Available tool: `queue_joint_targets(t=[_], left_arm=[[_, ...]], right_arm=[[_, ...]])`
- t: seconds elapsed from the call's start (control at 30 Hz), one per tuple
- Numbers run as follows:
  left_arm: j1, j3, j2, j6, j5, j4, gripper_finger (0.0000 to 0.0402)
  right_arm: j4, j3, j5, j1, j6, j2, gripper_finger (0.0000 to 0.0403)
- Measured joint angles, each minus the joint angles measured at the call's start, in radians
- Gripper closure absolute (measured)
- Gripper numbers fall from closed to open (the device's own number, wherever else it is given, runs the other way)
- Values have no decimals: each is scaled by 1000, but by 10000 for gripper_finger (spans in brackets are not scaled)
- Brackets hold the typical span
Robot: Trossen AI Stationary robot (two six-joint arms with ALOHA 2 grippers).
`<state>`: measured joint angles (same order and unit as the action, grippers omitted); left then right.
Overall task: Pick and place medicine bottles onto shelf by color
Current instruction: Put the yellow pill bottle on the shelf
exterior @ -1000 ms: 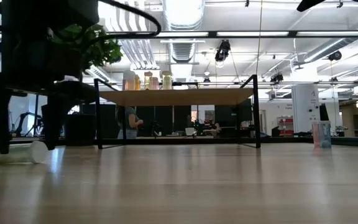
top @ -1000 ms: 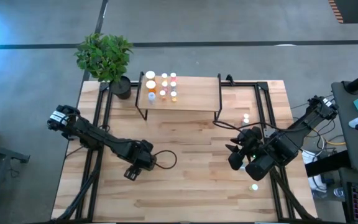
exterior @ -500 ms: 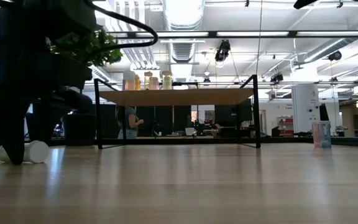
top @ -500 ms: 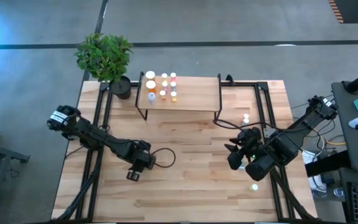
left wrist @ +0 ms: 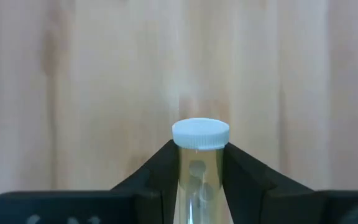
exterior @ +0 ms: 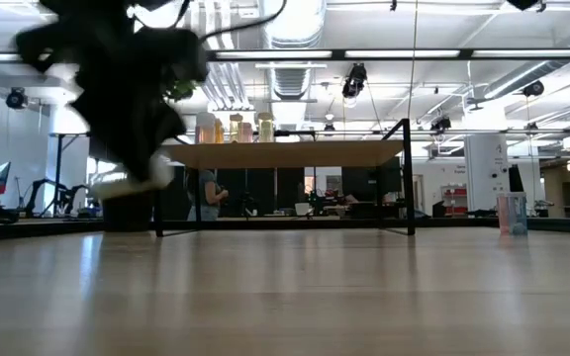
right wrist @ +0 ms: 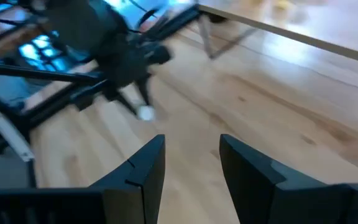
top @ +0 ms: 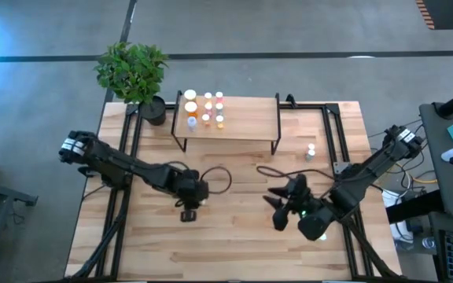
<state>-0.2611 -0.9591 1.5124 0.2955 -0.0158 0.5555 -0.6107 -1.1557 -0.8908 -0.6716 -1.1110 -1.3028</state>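
- The left gripper [top: 188,214] has moved from the left part of the table toward its middle, in front of the shelf [top: 242,118], and is now raised off the tabletop [top: 234,244].
- Its fingers [left wrist: 160,168], spread wider a second ago, are now pinched on a clear white-capped medicine bottle [left wrist: 200,158], cap pointing past the fingertips.
- In the low view that bottle [exterior: 127,183] no longer lies on the wood as before; it hangs tilted under the blurred arm.
- The right gripper [top: 275,211] has swung from the right side toward the table's middle; its fingers [right wrist: 143,163] stand partly apart with nothing between them.
- Eight or so bottles [top: 204,107] stay clustered at the shelf's left end.
- Two small bottles stand on the table right of the shelf, unmoved.
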Motion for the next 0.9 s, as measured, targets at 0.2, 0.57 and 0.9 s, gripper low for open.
queue_joint_targets(t=[0.2, 0.57, 0.9], left_arm=[[51, -110, -88, 14, 15, -80, 315], [111, -121, -236, -2, 28, -744, 315], [113, -122, -193, -15, 42, -965, 315]], right_arm=[[186, -7, 28, 20, 133, -72, 259], [613, -36, 127, 120, 515, -100, 256], [721, -144, 221, 224, 733, -110, 170]])
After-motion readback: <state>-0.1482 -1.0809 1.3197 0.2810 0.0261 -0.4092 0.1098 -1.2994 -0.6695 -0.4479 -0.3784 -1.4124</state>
